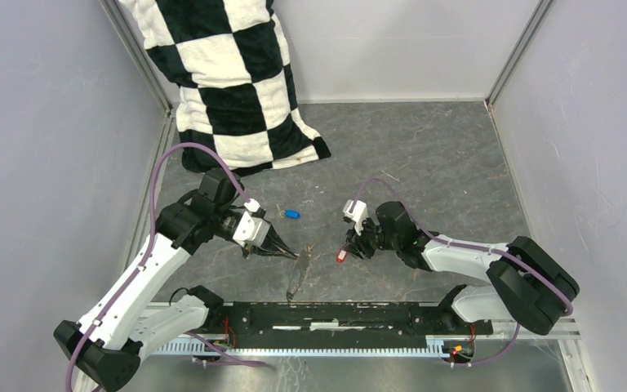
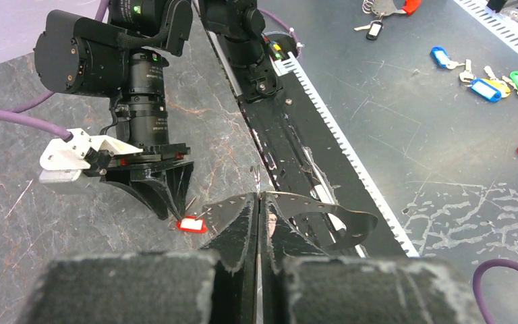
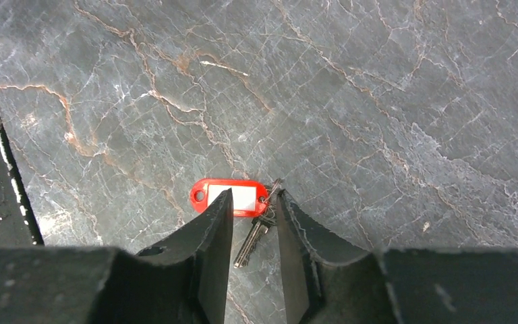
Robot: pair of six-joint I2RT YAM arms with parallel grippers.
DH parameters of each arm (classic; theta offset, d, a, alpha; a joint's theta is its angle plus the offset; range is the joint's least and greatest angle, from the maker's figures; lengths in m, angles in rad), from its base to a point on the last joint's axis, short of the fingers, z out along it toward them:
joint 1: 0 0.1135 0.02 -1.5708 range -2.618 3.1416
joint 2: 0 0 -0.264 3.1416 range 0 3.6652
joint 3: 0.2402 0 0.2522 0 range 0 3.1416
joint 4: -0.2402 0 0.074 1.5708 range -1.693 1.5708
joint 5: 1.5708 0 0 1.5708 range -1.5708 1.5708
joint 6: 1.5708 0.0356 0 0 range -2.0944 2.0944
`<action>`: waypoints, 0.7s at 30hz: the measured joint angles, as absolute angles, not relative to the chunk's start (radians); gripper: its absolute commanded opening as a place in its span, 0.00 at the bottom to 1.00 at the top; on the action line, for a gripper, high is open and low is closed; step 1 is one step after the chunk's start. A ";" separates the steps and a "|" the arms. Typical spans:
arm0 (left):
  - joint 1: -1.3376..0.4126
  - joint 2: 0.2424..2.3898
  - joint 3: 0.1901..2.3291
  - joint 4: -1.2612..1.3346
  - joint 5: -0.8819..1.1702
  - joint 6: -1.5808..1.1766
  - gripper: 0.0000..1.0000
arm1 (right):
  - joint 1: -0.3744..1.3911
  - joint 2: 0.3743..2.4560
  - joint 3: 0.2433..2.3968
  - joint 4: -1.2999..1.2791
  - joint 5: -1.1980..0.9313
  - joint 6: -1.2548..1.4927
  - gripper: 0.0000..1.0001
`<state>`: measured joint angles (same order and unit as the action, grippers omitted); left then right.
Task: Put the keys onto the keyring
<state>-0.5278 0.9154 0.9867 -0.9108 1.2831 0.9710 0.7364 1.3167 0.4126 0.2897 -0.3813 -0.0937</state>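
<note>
Our right gripper [image 3: 253, 197] hangs with jaws parted right over the red key [image 3: 243, 196], toward the near edge of the table [image 1: 424, 163]. The tag lies across the gap and the blade runs back between the jaws. The left gripper [image 2: 259, 202] is clamped on the keyring [image 1: 300, 273] nearby.

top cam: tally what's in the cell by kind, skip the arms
Keys: 2 (red plastic-tagged metal key, blue plastic-tagged metal key)
Keyrings: 1 (broad grey strap-like loop)
Cloths: 1 (black-and-white checkered cloth)
Total: 4
</note>
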 measured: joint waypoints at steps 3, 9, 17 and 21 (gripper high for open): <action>-0.528 0.915 0.987 -0.911 1.283 0.971 0.02 | 0.730 1.325 0.413 0.296 -0.406 -0.086 0.33; -0.528 0.915 0.988 -0.911 1.283 0.971 0.02 | 0.730 1.361 0.413 0.298 -0.431 -0.076 0.31; -0.528 0.915 0.989 -0.911 1.283 0.971 0.02 | 0.730 1.383 0.413 0.299 -0.432 -0.077 0.22; -0.528 0.915 0.989 -0.911 1.283 0.971 0.02 | 0.730 1.387 0.413 0.299 -0.425 -0.079 0.20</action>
<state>-0.5278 0.9154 0.9886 -0.9108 1.2831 0.9710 0.7300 1.3869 0.4126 0.2993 -0.4252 -0.0792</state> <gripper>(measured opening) 0.033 0.207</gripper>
